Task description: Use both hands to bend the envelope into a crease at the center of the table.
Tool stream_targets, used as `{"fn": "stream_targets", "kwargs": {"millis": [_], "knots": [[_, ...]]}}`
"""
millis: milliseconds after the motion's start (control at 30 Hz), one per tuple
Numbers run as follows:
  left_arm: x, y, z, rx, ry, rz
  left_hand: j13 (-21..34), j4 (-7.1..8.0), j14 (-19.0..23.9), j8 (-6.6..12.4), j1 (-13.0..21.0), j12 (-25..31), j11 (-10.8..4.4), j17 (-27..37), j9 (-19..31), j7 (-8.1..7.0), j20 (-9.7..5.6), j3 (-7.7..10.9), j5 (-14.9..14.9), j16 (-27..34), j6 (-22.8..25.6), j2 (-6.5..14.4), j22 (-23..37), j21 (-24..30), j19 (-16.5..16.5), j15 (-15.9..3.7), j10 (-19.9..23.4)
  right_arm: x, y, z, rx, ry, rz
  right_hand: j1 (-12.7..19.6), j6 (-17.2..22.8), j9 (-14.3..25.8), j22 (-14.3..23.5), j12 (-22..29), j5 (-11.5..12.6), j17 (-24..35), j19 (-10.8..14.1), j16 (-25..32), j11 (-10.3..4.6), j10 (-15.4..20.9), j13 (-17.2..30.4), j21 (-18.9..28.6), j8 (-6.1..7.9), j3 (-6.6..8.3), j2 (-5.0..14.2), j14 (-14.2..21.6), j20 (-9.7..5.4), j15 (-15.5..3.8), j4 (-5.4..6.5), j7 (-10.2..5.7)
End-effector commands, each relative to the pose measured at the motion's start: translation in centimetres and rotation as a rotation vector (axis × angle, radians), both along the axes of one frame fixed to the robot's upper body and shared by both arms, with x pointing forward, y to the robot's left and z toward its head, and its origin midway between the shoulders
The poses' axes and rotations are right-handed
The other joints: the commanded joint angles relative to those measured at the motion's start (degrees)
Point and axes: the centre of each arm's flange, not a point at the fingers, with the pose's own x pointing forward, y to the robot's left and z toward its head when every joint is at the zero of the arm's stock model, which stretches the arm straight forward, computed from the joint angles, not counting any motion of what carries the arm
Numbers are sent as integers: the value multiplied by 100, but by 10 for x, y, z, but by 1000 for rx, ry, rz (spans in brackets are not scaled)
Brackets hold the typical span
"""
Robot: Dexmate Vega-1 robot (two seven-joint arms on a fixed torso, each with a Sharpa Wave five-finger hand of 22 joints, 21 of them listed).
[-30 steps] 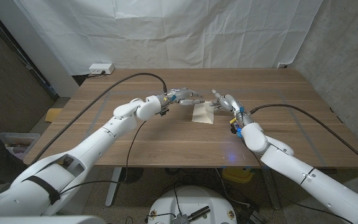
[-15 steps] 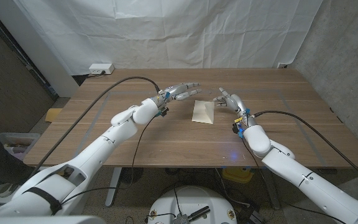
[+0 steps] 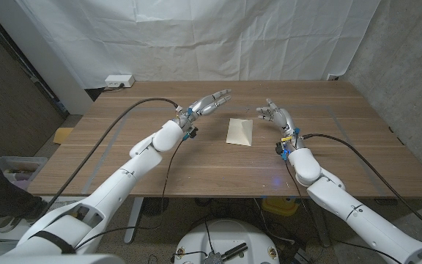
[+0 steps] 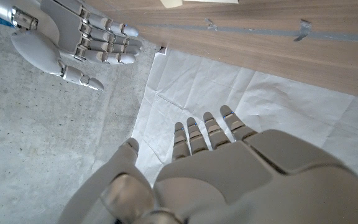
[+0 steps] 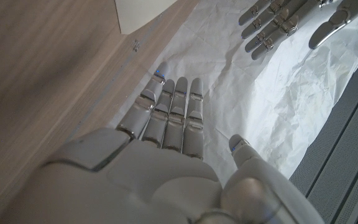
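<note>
No readable text, label, brand, number or sign is showing in any of the views. The envelope (image 3: 239,132) lying on the bench (image 3: 196,165) is showing a blank face, and the white box (image 3: 119,81) sitting at the bench's far corner is too small for any marking on it to be made out.

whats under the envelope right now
The envelope lies on the bare wooden table, with nothing visible sticking out from beneath it. Whatever its own area covers cannot be seen. Neither robot hand touches it: left, right, both raised beside it.
</note>
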Motion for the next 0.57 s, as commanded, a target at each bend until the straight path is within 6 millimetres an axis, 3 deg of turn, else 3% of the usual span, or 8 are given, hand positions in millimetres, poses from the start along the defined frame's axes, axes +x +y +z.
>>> {"fn": "stream_targets", "kwargs": {"millis": [33,300,567], "knots": [[-3,10,-6,-124,39,-69,6,6,-57,18,17,-9,8,20,18,2,19,42,-13,-9,-48,-54,17,-22,-43,18,-30,-4,-5,0,144,-50,50,103,-143,27,24,2,-5,13,-85,1,-28,-141,15,11,-11,33,-29,-88,-11,-1,-70,-9],[-14,11,-9,-156,34,-69,4,-10,-118,26,30,4,14,17,16,17,24,49,-34,-5,-94,-64,19,-45,-71,15,-84,-7,-11,-5,196,-71,52,143,-361,28,23,7,-14,13,-215,-4,-50,-317,14,10,-12,64,-33,-275,-25,2,-138,-12],[-26,12,-13,-167,27,-33,3,-19,-147,28,37,11,15,16,15,19,24,53,-47,0,-128,-68,21,-61,-88,16,-114,-2,-14,-1,180,-75,83,153,-365,29,21,35,-19,13,-183,24,-51,-316,13,39,18,73,-37,-261,-86,-47,-163,-20]]}}
